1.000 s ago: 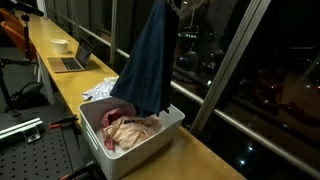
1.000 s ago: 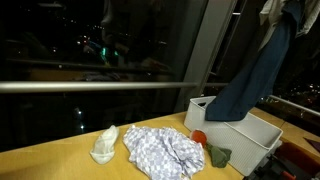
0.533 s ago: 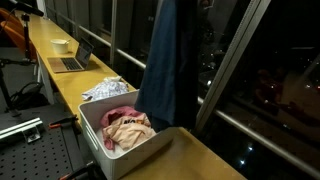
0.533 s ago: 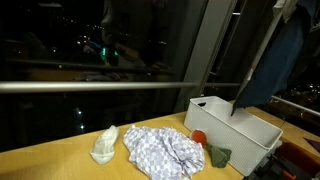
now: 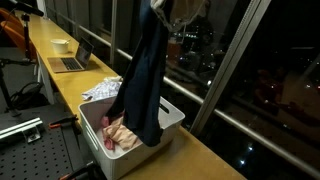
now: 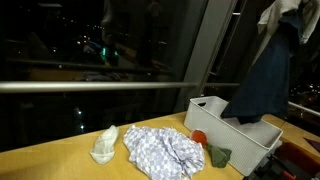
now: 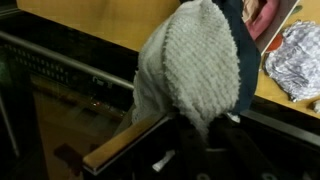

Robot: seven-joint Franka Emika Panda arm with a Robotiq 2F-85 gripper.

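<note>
Overhead, the dark blue garment (image 5: pixel 148 80) hangs full length from the gripper (image 7: pixel 203 130). Its top end is bunched at the fingers, which sit high above the bin. Its lower end trails into the white bin (image 5: pixel 168 127), seen in both exterior views.

A gray knit cloth (image 7: pixel 190 65) is wadded over the gripper with it. In the wrist view it covers the fingertips, with the dark blue fabric just beside it. I cannot tell whether the knit is part of the same garment.

Room: a long wooden counter (image 5: pixel 205 155) runs along tall dark windows (image 6: pixel 100 50), with city lights outside. The bin stands on the counter near the glass, and pink clothes (image 5: pixel 122 138) lie inside it, under the hanging hem.

Beside the bin on the counter:
- a checked cloth (image 6: pixel 165 150), lying crumpled
- a white cloth (image 6: pixel 104 146), just beyond the checked one
- a small red thing (image 6: pixel 198 137) and a green thing (image 6: pixel 218 156), against the bin wall

Far down the counter are a laptop (image 5: pixel 70 62) and a bowl (image 5: pixel 60 45).

Fingers: drawn in narrow and clamped on the top of the dark blue garment, carrying its whole weight. The tips themselves are hidden under fabric.
</note>
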